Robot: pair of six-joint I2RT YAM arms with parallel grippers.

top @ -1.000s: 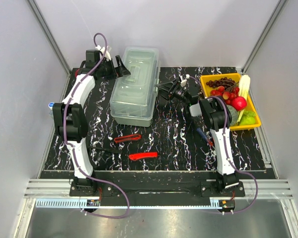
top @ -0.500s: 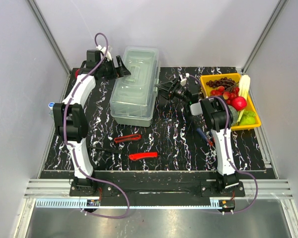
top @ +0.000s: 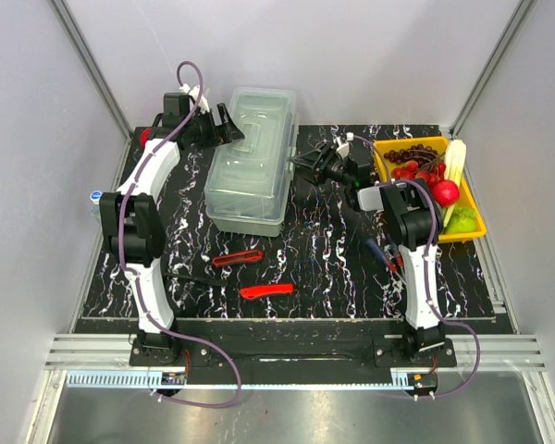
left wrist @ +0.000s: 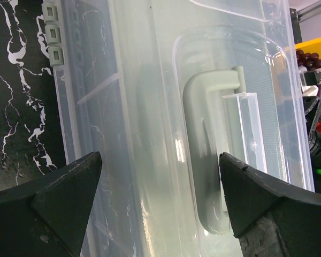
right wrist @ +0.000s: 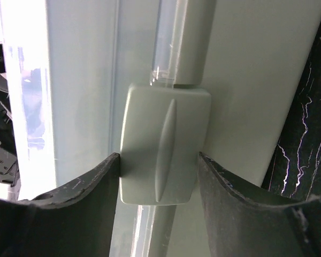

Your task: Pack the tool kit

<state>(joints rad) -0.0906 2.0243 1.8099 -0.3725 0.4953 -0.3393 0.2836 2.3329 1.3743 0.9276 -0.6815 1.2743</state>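
One toolbox (top: 248,190) (lid (top: 259,116) shut): left fingers (left wrist: 53,209) spread wide over its handle (left wrist: 208,160), right fingers (right wrist: 241,214) pinching the latch (right wrist: 163,152).

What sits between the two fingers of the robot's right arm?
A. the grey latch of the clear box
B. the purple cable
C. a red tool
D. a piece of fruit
A: the right wrist view shows the grey latch of the toolbox framed closely between the two fingers of the right gripper.
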